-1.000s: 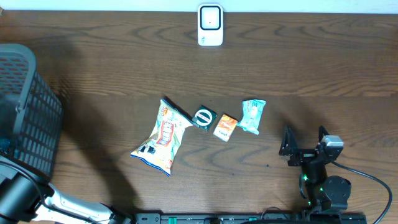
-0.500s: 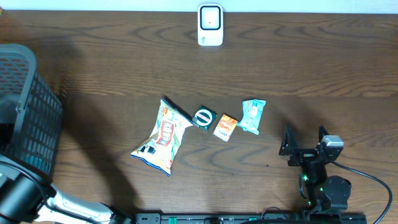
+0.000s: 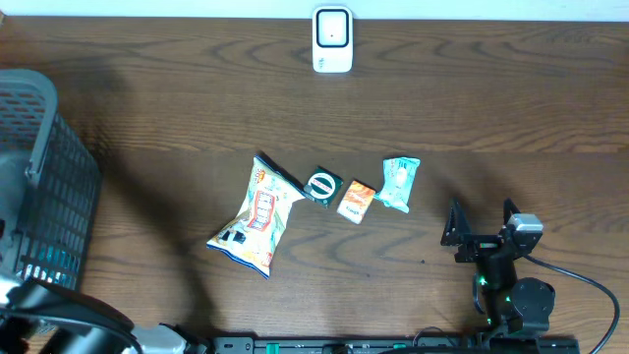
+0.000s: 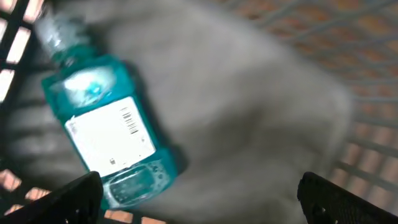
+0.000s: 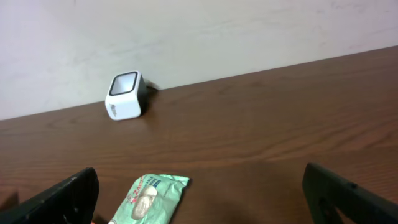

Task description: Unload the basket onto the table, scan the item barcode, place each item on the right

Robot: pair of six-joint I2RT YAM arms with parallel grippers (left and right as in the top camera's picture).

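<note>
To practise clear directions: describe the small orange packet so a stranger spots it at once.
On the brown table, find the middle row of packets. The orange packet lies between a dark packet and a mint-green packet, the only orange one.

Soft even light — slight motion blur over the bottle (image 4: 106, 134), other views sharp

overhead: straight down | left wrist: into basket (image 4: 367, 134) | right wrist: toward scanner (image 5: 126, 95)

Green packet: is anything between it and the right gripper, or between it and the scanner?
Nothing visible. Only bare table lies between the open right gripper and the green packet, and between packet and scanner.
</note>
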